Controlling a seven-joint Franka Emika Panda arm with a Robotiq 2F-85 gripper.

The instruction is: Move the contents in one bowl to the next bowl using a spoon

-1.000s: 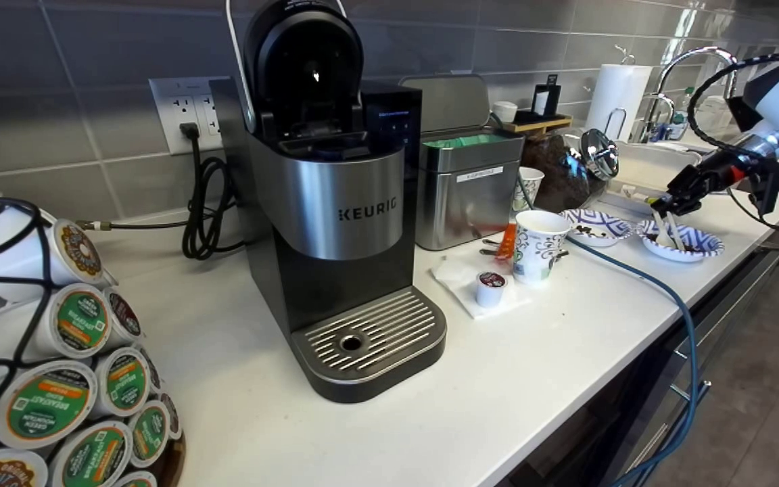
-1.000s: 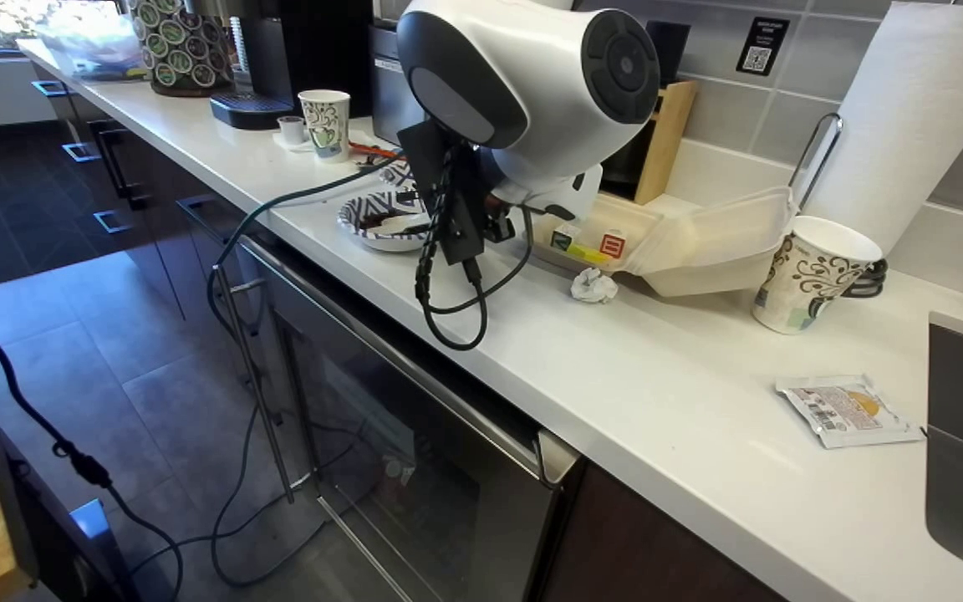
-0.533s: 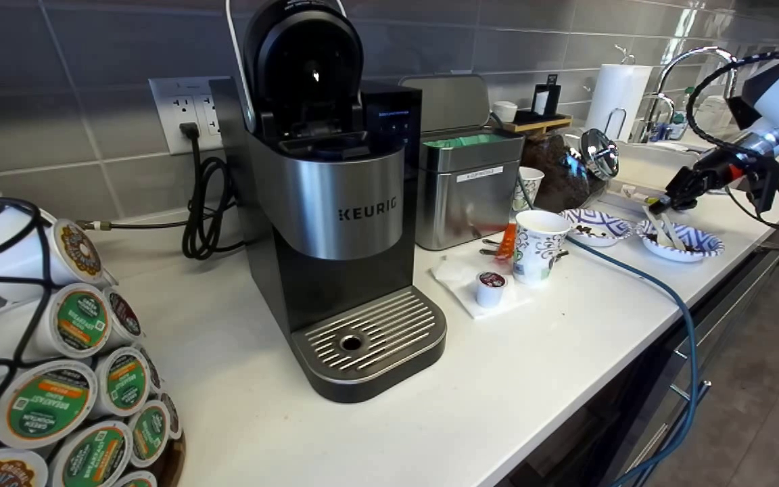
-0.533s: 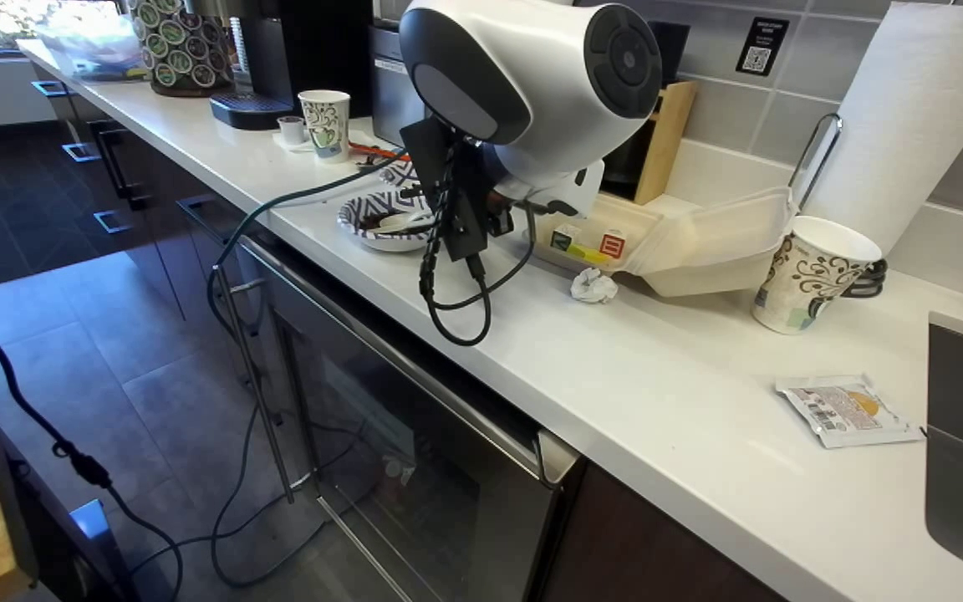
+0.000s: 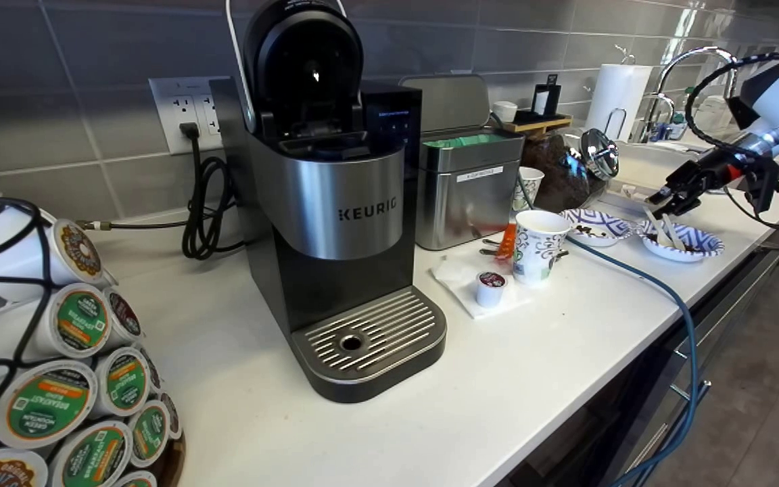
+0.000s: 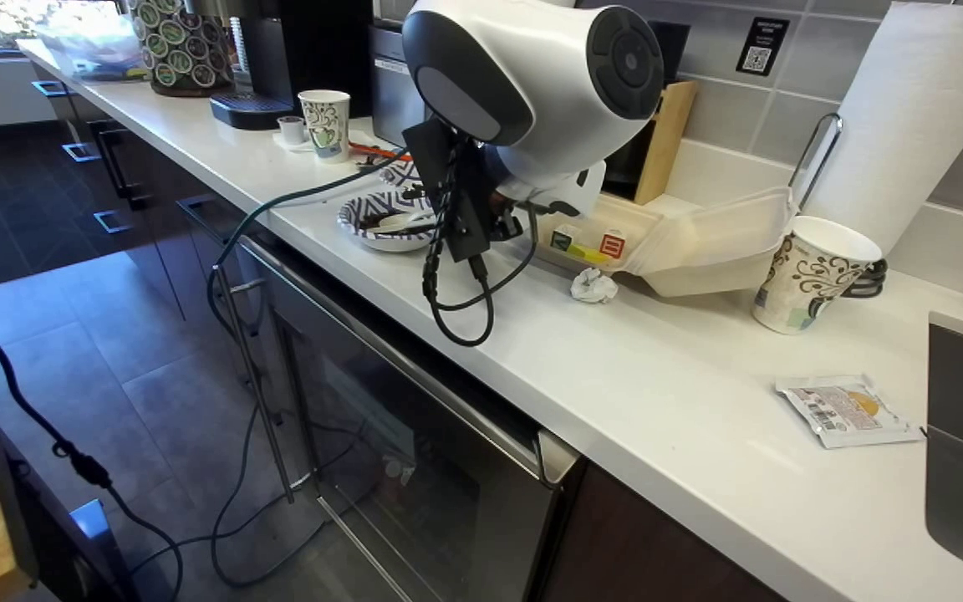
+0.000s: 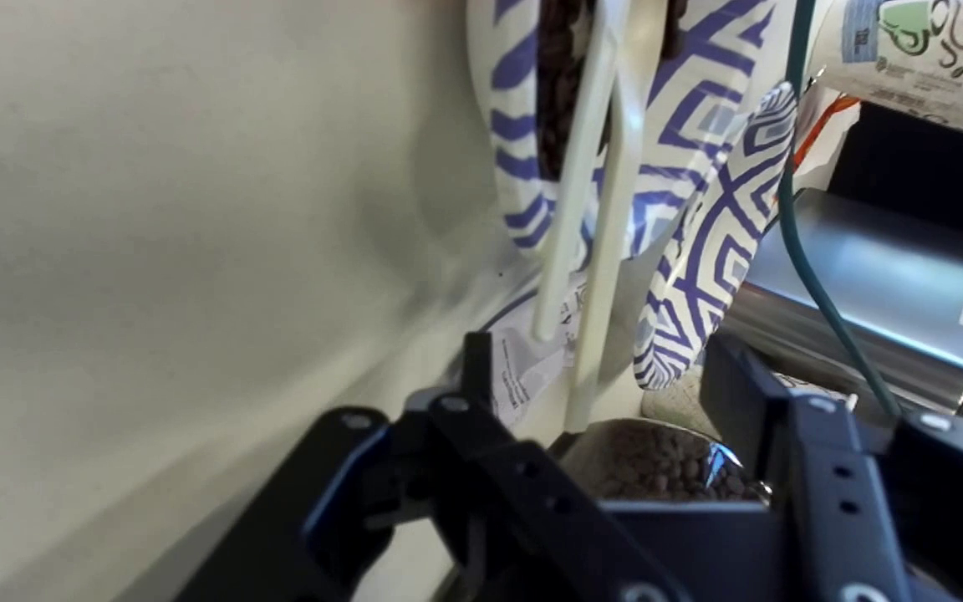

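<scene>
I find the black two-fingered gripper standing wide; a white plastic spoon and similar utensil lean in a purple-patterned white paper bowl holding dark-brown pieces; a matching paper bowl sits just beside.

Patterned bowls: two
White utensils: two
Gripper: one
Gripper fingers: two
Coffee machine: one
Loose coffee pod: one
Racked coffee pods: more than ten
Paper cups: at least three, some partly hidden, so the full count is unsure
Metal bin: one
Bean jar: one
Paper towel roll: one
Hinged container: one
Flat packet: one
Crumpled paper: one ball
</scene>
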